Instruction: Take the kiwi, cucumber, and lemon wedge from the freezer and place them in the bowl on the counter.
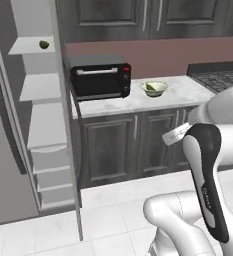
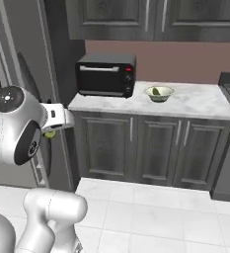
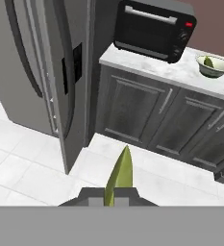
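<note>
Carrying a thin yellow-green sliver, the lemon wedge (image 3: 120, 175), the fingers (image 3: 114, 196) are clenched on its lower end, and in the hand view the wedge sticks up from between them, over the pale floor tiles in front of the cabinets. The bowl (image 1: 154, 88) sits well apart from it on the tabletop (image 1: 185, 92), to the right of the black toaster oven (image 1: 100, 75), and something green already lies inside it, probably the cucumber, though it is too small to be sure. The kiwi (image 1: 44, 44) rests on a high shelf inside the open freezer (image 1: 43, 107), untouched. The main worry I see is the grip: the wedge is narrow and tapered and held only near its base, so a quick swing towards the tabletop could let it twist or slide out onto the floor. The toaster oven stands between the freezer side and the bowl, so an arc that runs too low could clip its corner or the tabletop edge. The bowl is small and shallow, so a release from too high or off-centre could send the wedge bouncing out, or a low approach could nudge the bowl along the marble. The open freezer door also stands near the arm's elbow (image 2: 18, 131) and could be bumped.
</note>
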Controlling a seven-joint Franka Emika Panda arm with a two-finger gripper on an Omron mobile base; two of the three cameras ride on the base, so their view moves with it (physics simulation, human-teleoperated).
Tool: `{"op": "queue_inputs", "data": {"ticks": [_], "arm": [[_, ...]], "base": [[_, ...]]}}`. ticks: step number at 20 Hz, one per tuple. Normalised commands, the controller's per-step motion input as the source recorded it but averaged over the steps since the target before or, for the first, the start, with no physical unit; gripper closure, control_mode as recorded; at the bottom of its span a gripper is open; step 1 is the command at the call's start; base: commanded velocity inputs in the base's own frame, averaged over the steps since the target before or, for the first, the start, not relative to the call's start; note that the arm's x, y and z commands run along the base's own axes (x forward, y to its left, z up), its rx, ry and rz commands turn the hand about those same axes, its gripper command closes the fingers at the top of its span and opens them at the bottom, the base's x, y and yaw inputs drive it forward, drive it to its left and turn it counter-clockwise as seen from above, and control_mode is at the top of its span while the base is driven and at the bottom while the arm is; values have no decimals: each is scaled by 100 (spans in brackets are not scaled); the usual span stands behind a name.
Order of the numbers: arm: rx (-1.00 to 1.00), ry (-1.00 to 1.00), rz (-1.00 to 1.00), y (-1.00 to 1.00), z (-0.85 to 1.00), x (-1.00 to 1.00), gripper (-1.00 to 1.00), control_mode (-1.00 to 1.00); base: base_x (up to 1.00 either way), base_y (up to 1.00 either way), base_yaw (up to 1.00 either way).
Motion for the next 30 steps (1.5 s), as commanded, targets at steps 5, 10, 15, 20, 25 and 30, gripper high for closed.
{"op": "queue_inputs", "data": {"ticks": [5,10,15,20,25,30], "arm": [[0,0,0,0,0,0,100,100],[0,0,0,0,0,0,100,100],[0,0,0,0,0,0,100,100],[0,0,0,0,0,0,100,100],[0,0,0,0,0,0,100,100],[0,0,0,0,0,0,100,100]], "base": [[61,-84,-6],[84,-26,-6],[86,0,-2],[77,-9,-1],[51,-22,0],[49,-12,0]]}}
